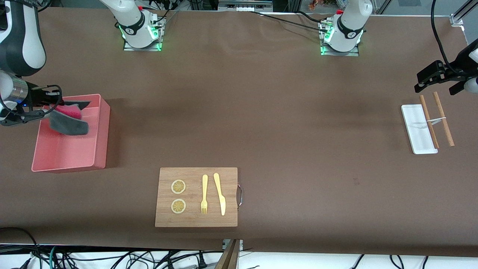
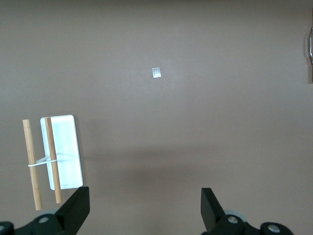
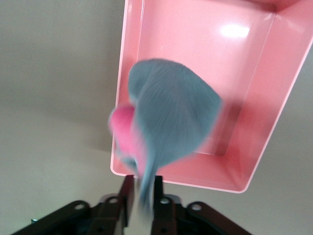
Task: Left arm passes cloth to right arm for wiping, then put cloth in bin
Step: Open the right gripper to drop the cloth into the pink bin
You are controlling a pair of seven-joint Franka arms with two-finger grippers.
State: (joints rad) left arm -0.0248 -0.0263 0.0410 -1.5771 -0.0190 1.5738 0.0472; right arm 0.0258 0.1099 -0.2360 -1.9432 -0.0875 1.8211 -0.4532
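Note:
My right gripper (image 1: 56, 106), on the arm with the silver wrist band, hangs over the end of the pink bin (image 1: 102, 130) farther from the front camera. It is opening to let go of the cloth (image 1: 69, 125), whose dark grey side droops into the bin while its pink-red underside shows near the fingers. In the right wrist view the cloth (image 3: 171, 117) hangs blurred from the narrow jaws of the right gripper (image 3: 143, 193), above the bin (image 3: 274, 98). My left gripper (image 1: 435, 89) is open and empty, held above the table at the left arm's end; the left wrist view also shows it (image 2: 144, 205).
A small flat white tray (image 1: 416, 130) with two wooden sticks (image 1: 443, 118) across it lies below the left gripper, nearer the front camera; the tray also shows in the left wrist view (image 2: 66, 147). A wooden board (image 1: 196, 197) carries lemon slices, a fork and a knife.

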